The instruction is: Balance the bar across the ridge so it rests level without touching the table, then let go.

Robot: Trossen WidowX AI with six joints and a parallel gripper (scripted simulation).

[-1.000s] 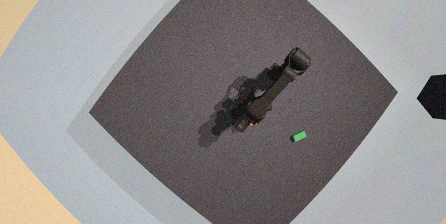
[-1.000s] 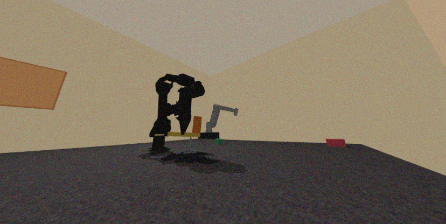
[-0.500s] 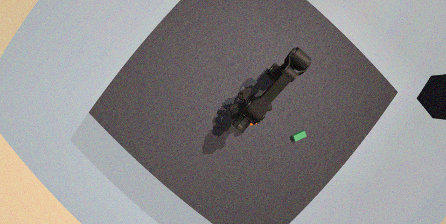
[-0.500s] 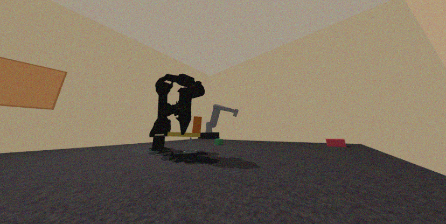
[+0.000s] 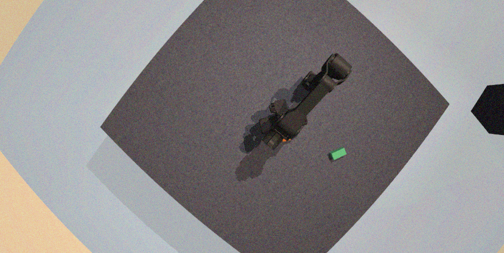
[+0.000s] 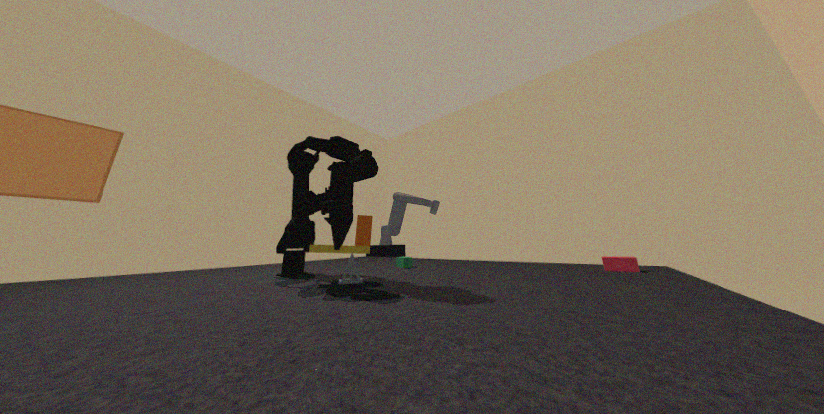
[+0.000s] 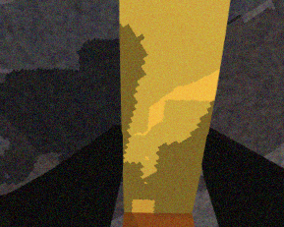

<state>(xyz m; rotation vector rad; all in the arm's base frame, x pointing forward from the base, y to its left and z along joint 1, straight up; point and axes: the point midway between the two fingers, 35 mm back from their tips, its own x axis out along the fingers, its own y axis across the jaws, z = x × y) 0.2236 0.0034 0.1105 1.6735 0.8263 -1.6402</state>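
A long, flat yellow bar (image 6: 322, 248) (image 7: 169, 53) hangs nearly level above the table, an upright orange block at one end. Under it, on the dark tabletop, I can see a small, pale grey, pointed ridge (image 6: 352, 273).

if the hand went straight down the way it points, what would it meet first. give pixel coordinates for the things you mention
Likely the pale pointed ridge (image 6: 352, 268), met by the yellow bar (image 6: 322, 248) (image 7: 172, 58) in the hand (image 6: 338, 247) (image 7: 161, 136); depth is unclear, so possibly the tabletop.
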